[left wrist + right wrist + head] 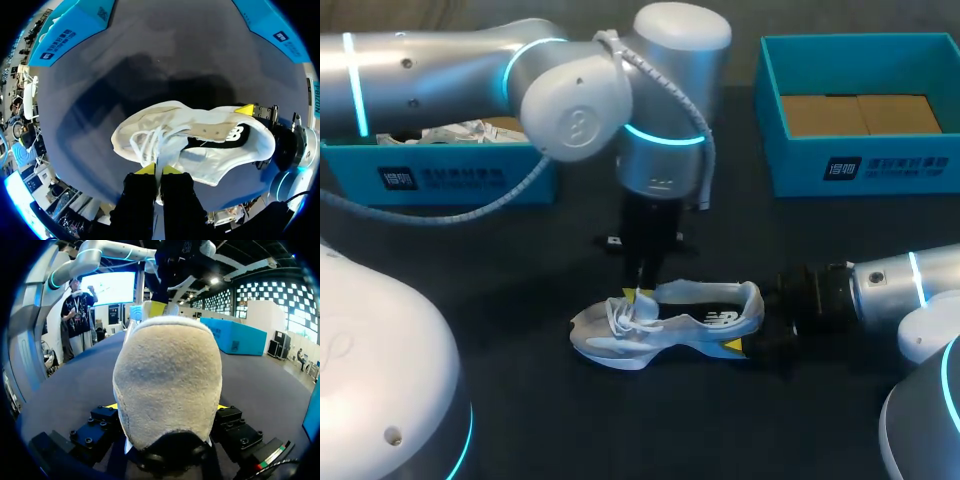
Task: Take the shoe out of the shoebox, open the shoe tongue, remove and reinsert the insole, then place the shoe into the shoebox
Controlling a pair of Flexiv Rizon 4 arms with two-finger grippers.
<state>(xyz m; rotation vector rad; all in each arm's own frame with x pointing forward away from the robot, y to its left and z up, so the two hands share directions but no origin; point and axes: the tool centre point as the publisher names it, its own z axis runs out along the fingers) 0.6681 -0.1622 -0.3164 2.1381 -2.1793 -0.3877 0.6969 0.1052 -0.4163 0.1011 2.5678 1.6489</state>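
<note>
The white shoe (665, 322) is out of its box, in the middle of the dark tabletop (520, 300). It stands sole down, with the toe at 9 o'clock and the heel at 3 o'clock. I cannot tell whether the sole rests on the tabletop.

The right arm (880, 285) comes in low from 3 o'clock. The right jaws stand wide and grip the heel from both sides. In the right wrist view the padded heel (167, 375) sits squarely between them, and in the left wrist view one yellow fingertip (245, 109) presses against the heel's side.

The left arm (575, 110) reaches down from 11 o'clock onto the lace area. The left jaws are almost closed, and their yellow fingertips (145, 170) pinch a thin white strip of the shoe (210, 162) by the laces. Whether that strip is lace or tongue I cannot tell.

Farther off stand two teal shoeboxes. The shoebox (450, 178) at 10 o'clock from the shoe holds crumpled paper (455, 132). The second shoebox (880, 165), at 1 o'clock, shows brown cardboard (860, 113) inside. Both stand well apart from the shoe.
</note>
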